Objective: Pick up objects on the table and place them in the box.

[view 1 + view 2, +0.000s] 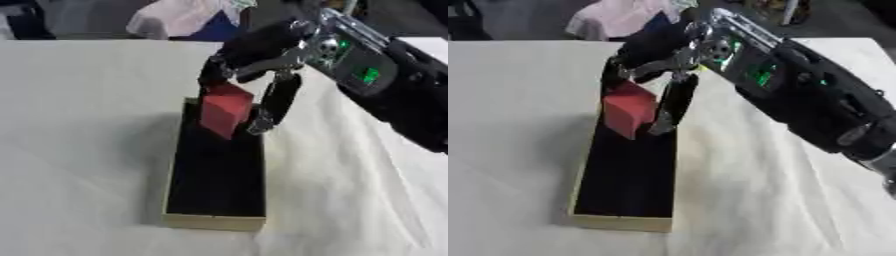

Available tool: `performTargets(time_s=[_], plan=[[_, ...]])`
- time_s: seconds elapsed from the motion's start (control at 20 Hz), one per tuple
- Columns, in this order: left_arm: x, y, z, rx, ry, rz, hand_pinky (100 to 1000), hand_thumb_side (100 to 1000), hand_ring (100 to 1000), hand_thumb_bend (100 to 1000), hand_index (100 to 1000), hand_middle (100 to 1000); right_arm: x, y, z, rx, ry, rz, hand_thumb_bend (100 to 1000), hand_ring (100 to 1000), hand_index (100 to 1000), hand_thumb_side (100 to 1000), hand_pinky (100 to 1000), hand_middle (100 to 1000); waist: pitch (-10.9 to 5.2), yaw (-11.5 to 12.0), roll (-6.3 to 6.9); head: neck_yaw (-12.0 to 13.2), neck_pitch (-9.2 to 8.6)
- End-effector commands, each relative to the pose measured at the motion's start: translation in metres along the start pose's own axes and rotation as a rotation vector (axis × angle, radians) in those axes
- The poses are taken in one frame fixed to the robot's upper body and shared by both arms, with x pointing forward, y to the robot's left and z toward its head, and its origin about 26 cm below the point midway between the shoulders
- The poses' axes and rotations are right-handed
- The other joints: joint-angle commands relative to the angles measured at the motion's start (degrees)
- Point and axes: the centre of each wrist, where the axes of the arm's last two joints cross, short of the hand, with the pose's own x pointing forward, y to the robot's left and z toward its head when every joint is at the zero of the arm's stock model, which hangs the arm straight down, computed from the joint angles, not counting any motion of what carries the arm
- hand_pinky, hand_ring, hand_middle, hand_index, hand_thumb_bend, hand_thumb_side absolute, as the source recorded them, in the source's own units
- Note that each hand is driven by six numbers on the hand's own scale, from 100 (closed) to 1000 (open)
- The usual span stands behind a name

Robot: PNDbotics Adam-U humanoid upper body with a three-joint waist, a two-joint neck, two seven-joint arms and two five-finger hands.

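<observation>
So the biggest thing here is the table (79,150), covered in a plain off-white cloth with a few soft creases, filling pretty much the whole view; at the far edge there's some pinkish fabric (179,17) bunched up, can't really say what it is.

Next up, the robot's right arm (815,107); it comes in from the upper right, chunky black casing with a silver joint and a couple of green lights glowing on it; it slants down toward the middle of the table.

Then the box (214,220); long and narrow, pale wooden walls, dark black inside, running away from the camera with its near end wall facing us; it sits roughly mid-table, and the inside looks bare as far as I can see.

The right hand (654,67) hangs over the far end of the box; fingers (278,102) pointing down, curled around a red block (225,111), with the long fingers on the block's far-left top and the thumb down its right side; so it's gripping the block, not spread open.

The red block is tilted, one corner pointing down into the box's far end; whether that corner touches the box floor I honestly can't tell.

Left hand doesn't show in either view.
</observation>
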Motion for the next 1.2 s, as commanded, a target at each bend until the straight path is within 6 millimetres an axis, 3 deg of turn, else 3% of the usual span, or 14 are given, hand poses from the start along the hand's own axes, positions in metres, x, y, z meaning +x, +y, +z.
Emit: performTargets(time_s=[0.05, 0.35, 0.55, 0.65, 0.7, 0.9, 1.2], plan=[[0.009, -0.001, -0.011, -0.001, -0.049, 0.006, 837, 861, 916, 409, 926, 934, -0.005, 0.005, 0.000, 0.184, -0.099, 0.125, 100, 674, 683, 335, 717, 563, -0.97, 0.12, 0.40, -0.18, 0.55], [0.008, -0.001, -0.011, 0.000, -0.045, 0.007, 837, 863, 916, 406, 926, 934, -0.008, 0.016, -0.006, 0.215, -0.120, 0.129, 173, 685, 687, 367, 731, 570, -1.09, 0.08, 0.40, -0.16, 0.80], [0.007, -0.001, -0.010, -0.003, -0.042, 0.004, 836, 863, 916, 406, 926, 934, -0.008, 0.019, -0.007, 0.233, -0.131, 0.162, 344, 732, 744, 416, 774, 639, -1.11, -0.03, 0.48, -0.31, 0.83], [0.007, -0.001, -0.009, -0.005, -0.041, 0.002, 836, 864, 916, 404, 926, 934, -0.008, 0.018, -0.007, 0.240, -0.130, 0.191, 478, 808, 829, 496, 845, 765, -1.09, -0.09, 0.52, -0.35, 0.79], [0.007, -0.001, -0.009, -0.006, -0.040, 0.001, 836, 865, 916, 404, 926, 934, -0.009, 0.017, -0.006, 0.243, -0.130, 0.205, 501, 830, 852, 512, 866, 795, -1.08, -0.12, 0.54, -0.37, 0.79], [0.006, -0.001, -0.008, -0.008, -0.037, -0.002, 836, 867, 916, 400, 925, 934, -0.011, 0.020, -0.007, 0.269, -0.144, 0.252, 554, 930, 942, 528, 957, 884, -1.07, -0.24, 0.47, -0.41, 0.82], [0.006, 0.000, -0.008, -0.009, -0.036, -0.006, 835, 867, 916, 400, 924, 934, -0.018, 0.015, 0.000, 0.271, -0.152, 0.301, 590, 922, 942, 496, 959, 881, -1.12, -0.35, 0.32, -0.25, 1.17]])
